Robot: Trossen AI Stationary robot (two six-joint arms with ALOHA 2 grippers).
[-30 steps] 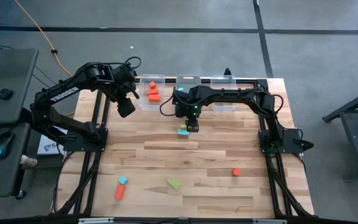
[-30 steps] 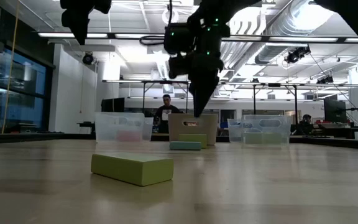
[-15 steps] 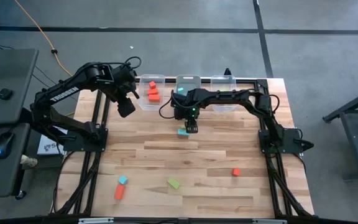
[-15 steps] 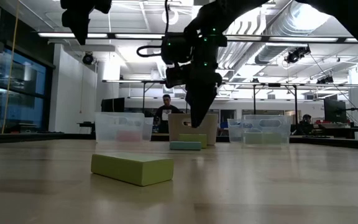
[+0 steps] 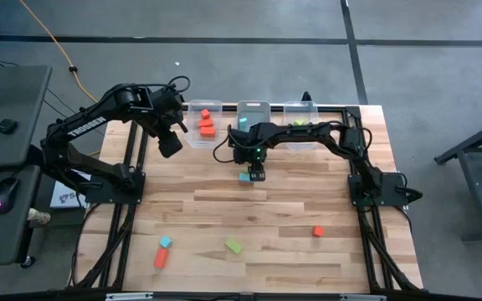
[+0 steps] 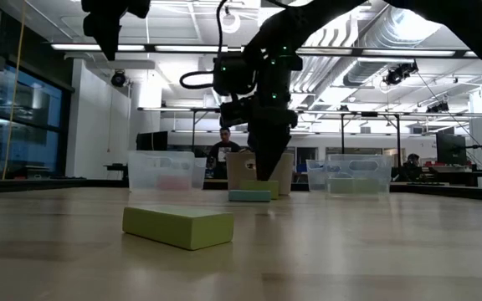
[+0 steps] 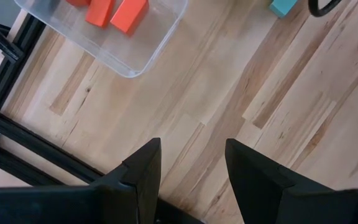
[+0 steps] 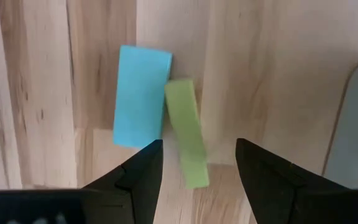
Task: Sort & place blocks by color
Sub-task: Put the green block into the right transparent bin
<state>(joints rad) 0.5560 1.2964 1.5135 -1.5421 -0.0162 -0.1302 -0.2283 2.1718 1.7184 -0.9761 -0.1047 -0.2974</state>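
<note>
Your right gripper (image 5: pixel 258 174) hangs unclenched over a blue block (image 8: pixel 142 96) and green block (image 8: pixel 187 131) just before the bins (image 5: pixel 204 108), red blocks (image 5: pixel 207 126) already binned, four strays left far across the table, left gripper (image 5: pixel 170 144) empty, released.

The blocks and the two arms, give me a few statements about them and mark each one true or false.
1. The right tool hangs open over a light blue block and a green block lying side by side. True.
2. The left tool grips a red-orange block. False: it is open and empty, above bare table beside the bin.
3. Red-orange blocks lie in the leftmost clear bin. True.
4. Every block is already binned. False: loose ones remain on the table, such as a red-orange block and a green block near the front.
</note>
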